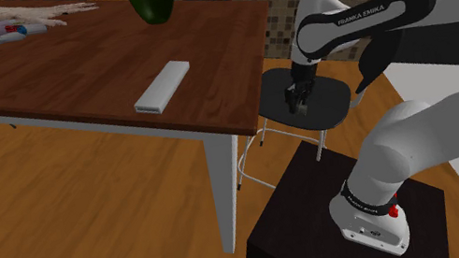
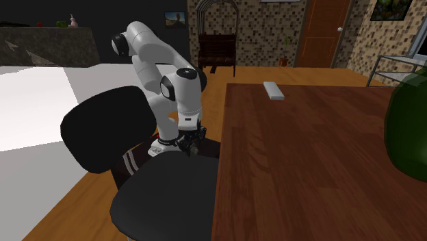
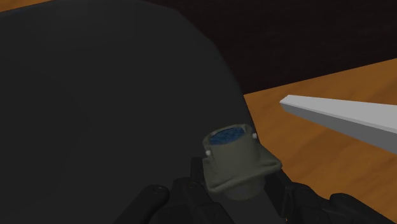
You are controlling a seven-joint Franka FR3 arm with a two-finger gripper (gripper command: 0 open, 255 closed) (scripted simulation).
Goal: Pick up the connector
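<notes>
Gripping firmly matters most, I judge. Left of the wrist view's middle lies the black chair seat (image 3: 95,114). At lower centre the gripper (image 3: 235,191) clasps the grey-green connector (image 3: 232,156). Best to rise straight and slowly, clear of the pale bar (image 3: 343,118) at right.

Floor (image 1: 75,242): wood planks, warm orange-brown. Table (image 1: 66,64): dark brown wooden top on pale grey legs. Black chair (image 2: 164,198) with padded seat and back, drawn up at the table's end (thin white metal legs in the shoulder view). Walls (image 2: 253,34): small brown-and-beige mosaic tile. Brown wooden door (image 2: 321,31) on the far wall, with a dark high-backed chair (image 2: 217,48) near it.
</notes>
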